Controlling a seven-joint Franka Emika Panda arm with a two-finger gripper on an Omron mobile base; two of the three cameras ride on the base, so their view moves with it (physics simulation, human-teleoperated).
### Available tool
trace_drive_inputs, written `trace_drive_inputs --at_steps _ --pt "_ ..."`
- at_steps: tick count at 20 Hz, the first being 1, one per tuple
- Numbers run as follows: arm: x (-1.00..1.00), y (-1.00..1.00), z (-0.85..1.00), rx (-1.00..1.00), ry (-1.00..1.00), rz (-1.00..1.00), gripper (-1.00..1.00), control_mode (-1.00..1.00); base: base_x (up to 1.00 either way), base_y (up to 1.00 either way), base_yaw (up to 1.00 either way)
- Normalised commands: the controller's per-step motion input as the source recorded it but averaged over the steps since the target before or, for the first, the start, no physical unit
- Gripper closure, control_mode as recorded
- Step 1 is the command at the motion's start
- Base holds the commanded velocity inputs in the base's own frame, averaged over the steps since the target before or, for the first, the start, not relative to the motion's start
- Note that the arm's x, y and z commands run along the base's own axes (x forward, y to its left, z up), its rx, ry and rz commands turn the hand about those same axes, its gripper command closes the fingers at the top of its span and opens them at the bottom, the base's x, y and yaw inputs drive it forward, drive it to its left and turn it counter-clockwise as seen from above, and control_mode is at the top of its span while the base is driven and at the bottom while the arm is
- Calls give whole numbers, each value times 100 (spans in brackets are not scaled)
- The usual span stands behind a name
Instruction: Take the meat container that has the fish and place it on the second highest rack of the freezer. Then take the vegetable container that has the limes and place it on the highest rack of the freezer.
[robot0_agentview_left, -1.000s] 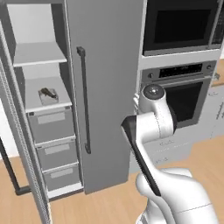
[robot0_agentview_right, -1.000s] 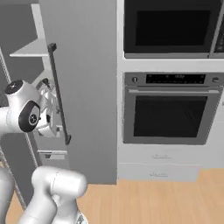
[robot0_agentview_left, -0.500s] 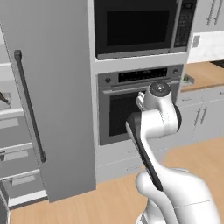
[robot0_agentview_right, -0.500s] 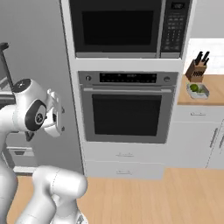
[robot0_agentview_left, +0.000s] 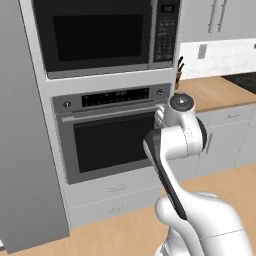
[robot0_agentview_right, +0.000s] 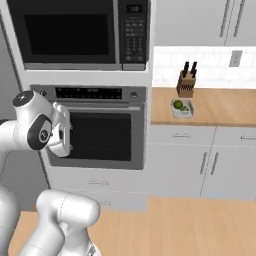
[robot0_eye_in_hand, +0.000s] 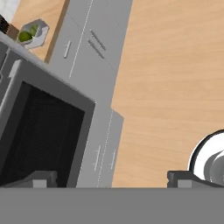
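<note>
Sitting on the smooth wooden counter (robot0_agentview_right: 220, 107) is a small pale tray (robot0_agentview_right: 182, 108) with two round yellow-green limes (robot0_agentview_right: 179, 105) inside it, just in front of a brown knife block (robot0_agentview_right: 186, 85) with dark handles. In the hand view the same tray shows at the top left. The white arm's gripper (robot0_eye_in_hand: 109, 179) is empty, its two dark tips spread wide apart, hanging in front of the oven (robot0_agentview_right: 95, 127). The oven has a shiny black glass door and a grey metal frame. A black microwave (robot0_agentview_left: 100, 35) sits above it. Flat grey drawers (robot0_agentview_right: 200, 160) are under the counter, and the floor (robot0_eye_in_hand: 175, 78) is light wood.
</note>
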Motion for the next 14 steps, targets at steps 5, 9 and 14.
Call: trace_drive_inputs --at_steps 5,9,14 --pt "0 0 0 0 0 0 -100 100 96 -100 1" --pt "0 0 0 0 0 0 -100 100 86 -100 4" --pt "0 0 0 0 0 0 -100 100 34 -100 19"
